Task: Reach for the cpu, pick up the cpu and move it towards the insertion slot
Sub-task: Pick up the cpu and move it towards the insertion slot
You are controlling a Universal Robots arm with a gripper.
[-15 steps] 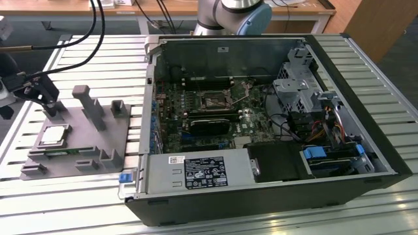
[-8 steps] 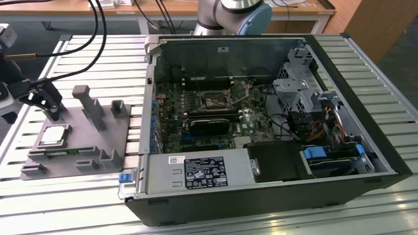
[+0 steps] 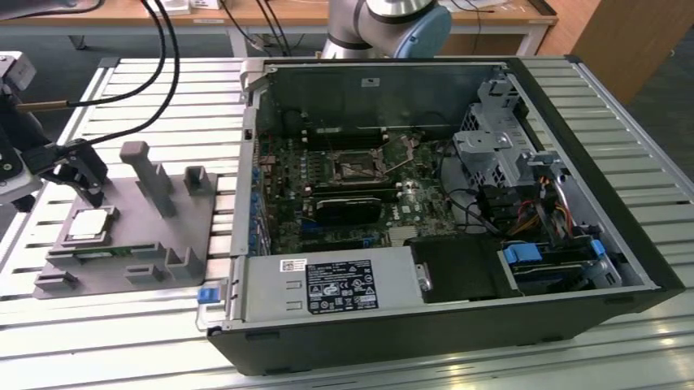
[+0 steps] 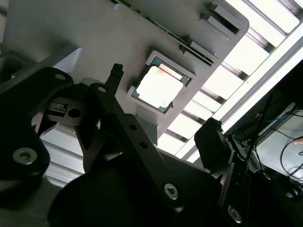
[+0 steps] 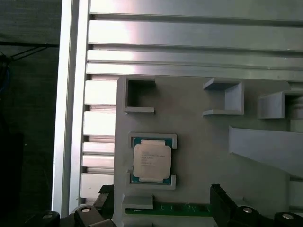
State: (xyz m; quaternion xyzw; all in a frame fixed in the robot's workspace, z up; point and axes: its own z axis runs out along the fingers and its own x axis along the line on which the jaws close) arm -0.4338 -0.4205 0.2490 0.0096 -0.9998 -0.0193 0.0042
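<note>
The cpu point(image 3: 90, 225) is a small silvery square chip lying flat in a recess of the grey plastic fixture point(image 3: 152, 248), at the exterior view's left. My gripper point(image 3: 81, 179) hovers just above and behind it, open and empty. In both wrist views the cpu point(image 4: 159, 87) point(image 5: 151, 161) lies between and beyond the two dark fingertips point(image 4: 116, 71) point(image 5: 217, 191), which stand wider apart than the chip and do not touch it. The insertion slot point(image 3: 355, 169) is the square metal-framed socket on the green board inside the open computer case.
The black computer case point(image 3: 607, 236) lies open on the slatted metal table point(image 3: 152, 97), its wall between fixture and socket. Grey posts point(image 3: 146, 175) rise from the fixture beside the gripper. A thin green circuit strip point(image 5: 165, 209) lies next to the chip. Cables point(image 3: 130, 49) hang at the back.
</note>
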